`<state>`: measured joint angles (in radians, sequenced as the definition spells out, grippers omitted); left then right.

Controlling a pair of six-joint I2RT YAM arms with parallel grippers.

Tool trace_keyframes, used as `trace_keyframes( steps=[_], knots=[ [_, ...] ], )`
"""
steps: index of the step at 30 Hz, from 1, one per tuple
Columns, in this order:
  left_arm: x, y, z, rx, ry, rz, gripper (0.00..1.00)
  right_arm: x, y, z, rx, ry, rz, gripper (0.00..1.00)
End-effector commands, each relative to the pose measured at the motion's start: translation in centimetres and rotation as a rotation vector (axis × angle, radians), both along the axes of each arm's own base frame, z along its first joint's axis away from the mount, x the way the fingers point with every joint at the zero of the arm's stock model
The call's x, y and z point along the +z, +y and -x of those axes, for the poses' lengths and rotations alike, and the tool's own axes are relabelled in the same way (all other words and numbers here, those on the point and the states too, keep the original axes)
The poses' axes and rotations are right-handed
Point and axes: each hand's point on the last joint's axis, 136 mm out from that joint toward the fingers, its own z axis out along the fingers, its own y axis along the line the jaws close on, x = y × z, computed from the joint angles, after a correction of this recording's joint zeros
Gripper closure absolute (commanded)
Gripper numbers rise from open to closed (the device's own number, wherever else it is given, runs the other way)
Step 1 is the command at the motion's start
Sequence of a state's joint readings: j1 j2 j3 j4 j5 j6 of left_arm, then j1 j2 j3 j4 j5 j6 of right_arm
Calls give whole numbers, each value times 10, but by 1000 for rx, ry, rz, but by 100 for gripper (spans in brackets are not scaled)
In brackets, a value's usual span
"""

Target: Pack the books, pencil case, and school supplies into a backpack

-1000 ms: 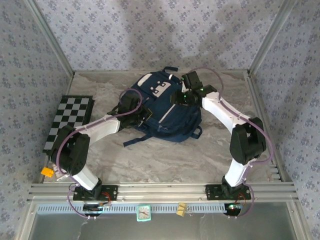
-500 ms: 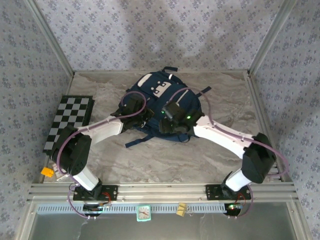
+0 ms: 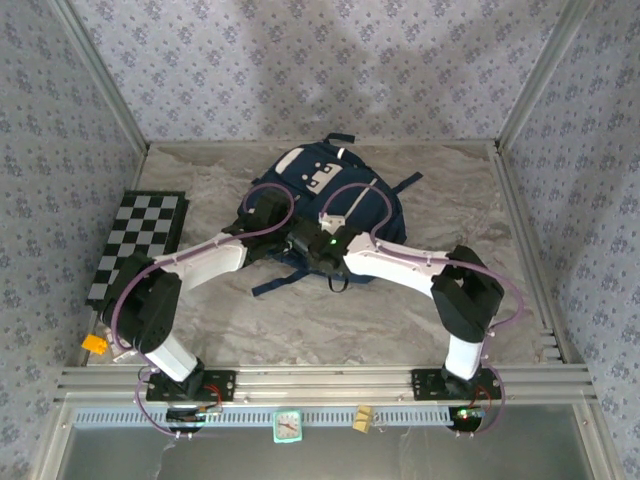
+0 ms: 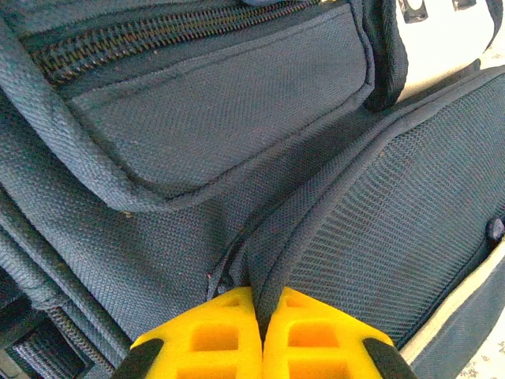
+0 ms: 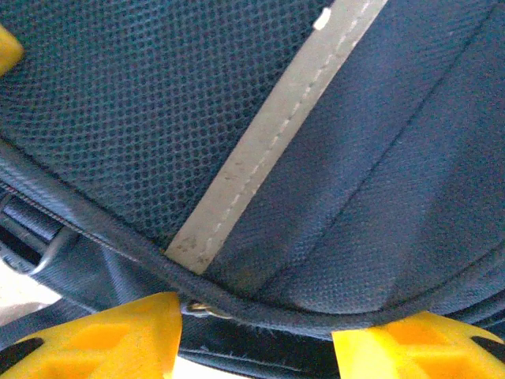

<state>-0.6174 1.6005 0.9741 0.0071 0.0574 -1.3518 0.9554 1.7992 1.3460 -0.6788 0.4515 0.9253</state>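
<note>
1. Backpack [image 3: 330, 195] lying flat on the table [image 3: 450, 190], near the middle of the far edge. Top handle toward the far edge, dark straps trailing toward the near edge.
2. Judged soft and floppy: woven navy fabric, padded panels, no sign of a stiff frame in the slump. Probably light for its bulk. Liable to sag and fold if lifted from one point alone.
3. Textures:
   - coarse plain weave on the pocket flap
   - open mesh on the side panel
   - rounded piping along the seams
   - dull metal zip teeth
   - flat pale grey stripe with a stitched centre line
   - light grey buckle patches on the front
4. Left gripper [image 4: 260, 298]: yellow fingers clenched on a raised ridge of piped seam between mesh panel and pocket, backpack cloth pinched tight.
5. Right gripper [image 5: 256, 328]: fingers spread wide and released, straddling the piped edge below the grey stripe, nothing held. Small metal ring or zip pull [image 5: 203, 308] just beside one finger, too small to tell which.
6. Best holds, as a judgement: piping, webbing, zip pulls, all firm ridges unlikely to slide out. Flat panels likely to bunch or slip. One gripper anchoring cloth, the other open and empty.
7. Chessboard [image 3: 135, 245] at the left edge of the table, well apart from the backpack.
</note>
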Motion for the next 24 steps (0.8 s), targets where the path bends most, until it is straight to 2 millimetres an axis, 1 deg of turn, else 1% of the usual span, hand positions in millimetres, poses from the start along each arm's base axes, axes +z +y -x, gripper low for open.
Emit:
trace_keyframes(
  steps=[1,3,7,10,12,15,17,19,21,24],
  knots=[
    [33,-2,-4,2,-75,43,100,16,-28,-4,-108,-77,83,49],
    [32,1,-5,7,-69,34,100,18,-40,2,-107,-70,101,53],
    [32,7,-6,18,-78,27,100,22,-50,8,-56,-43,107,61],
    [35,9,-6,23,-85,27,100,26,-33,7,78,-34,87,65],
    [36,10,-7,25,-86,29,100,22,-19,8,165,-11,72,66],
    [37,10,-7,21,-89,27,100,18,-16,7,216,11,95,71],
    [37,12,-7,24,-88,21,100,20,-14,6,234,6,92,70],
    [37,13,-6,26,-85,22,100,22,-10,5,294,-2,109,69],
    [37,13,-6,27,-88,22,100,24,-17,3,294,-5,150,60],
    [39,14,-7,26,-95,19,100,28,-22,-1,303,-17,187,57]
  ],
)
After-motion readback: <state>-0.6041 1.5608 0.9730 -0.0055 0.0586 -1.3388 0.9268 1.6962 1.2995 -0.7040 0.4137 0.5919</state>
